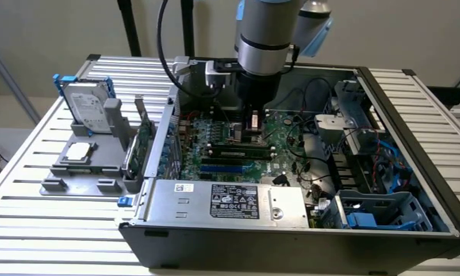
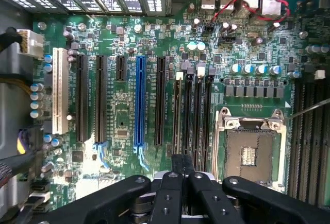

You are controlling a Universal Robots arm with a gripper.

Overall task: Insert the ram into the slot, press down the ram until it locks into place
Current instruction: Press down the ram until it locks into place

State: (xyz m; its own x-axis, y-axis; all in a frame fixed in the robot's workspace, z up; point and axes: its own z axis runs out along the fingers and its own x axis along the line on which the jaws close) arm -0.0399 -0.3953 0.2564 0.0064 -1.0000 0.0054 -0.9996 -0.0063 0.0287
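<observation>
Presently, the end effector (image 2: 183, 183) hangs low over the motherboard (image 2: 129, 116) inside the open computer case (image 1: 414, 109); its black fingers (image 2: 181, 165) appear drawn together, holding nothing between them. Step in hand, by judgement: pressing the ram (image 1: 232, 153) home, which lies along a slot (image 2: 178, 116) among the black memory strips. The move calls for straight downward pressure, kept square so the end clips catch. Adjacent: a bright blue slot (image 2: 139, 103), a white slot (image 2: 60, 90), the silver processor socket (image 2: 250, 149) just beside the strips. Obstructions: red and black wires (image 2: 247, 2), loose cabling, and drive cage (image 1: 383, 210). Outside on the table (image 1: 30, 230): a hard drive (image 1: 88, 109) in a grey fixture.
</observation>
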